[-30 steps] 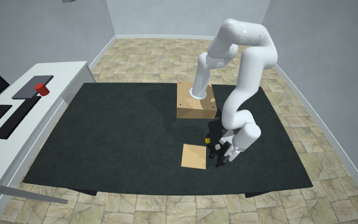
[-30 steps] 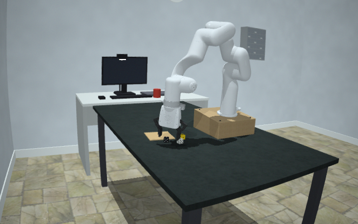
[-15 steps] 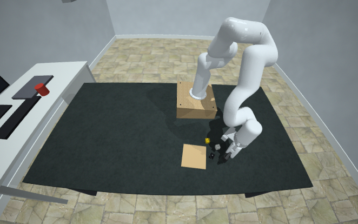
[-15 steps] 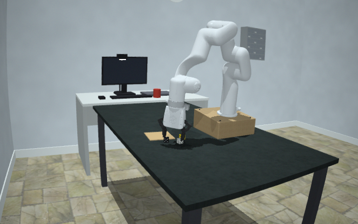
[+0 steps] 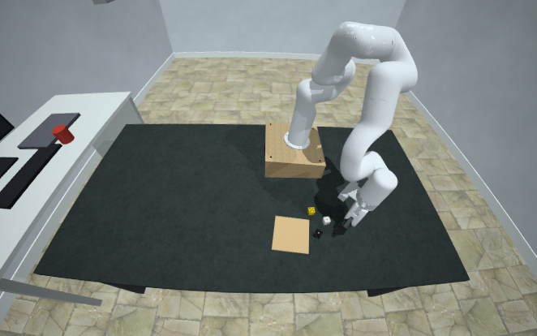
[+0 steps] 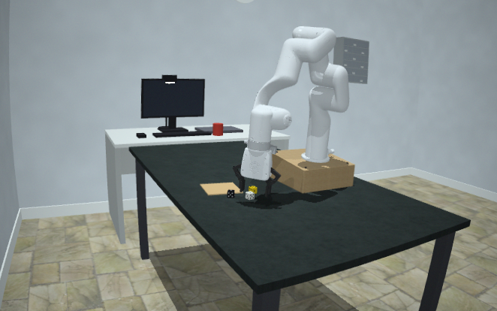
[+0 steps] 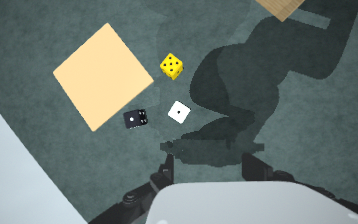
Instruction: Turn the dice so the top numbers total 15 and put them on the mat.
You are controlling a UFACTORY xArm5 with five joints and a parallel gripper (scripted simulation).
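Your claw (image 7: 207, 162) hangs with its fingers spread wide and nothing between them, low over the dark surface (image 5: 162, 203). In the wrist view the white die (image 7: 178, 111) lies just ahead of it and slightly left, one pip up. Count three dice: white, black (image 7: 135, 119) and yellow (image 7: 171, 66). There is one mat (image 7: 102, 75), and none of the dice is on it; the black die sits just beside its edge.

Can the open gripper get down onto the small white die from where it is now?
Probably yes. The gripper is open, holding nothing, and the small white die lies just ahead, apart from the black die and yellow die.
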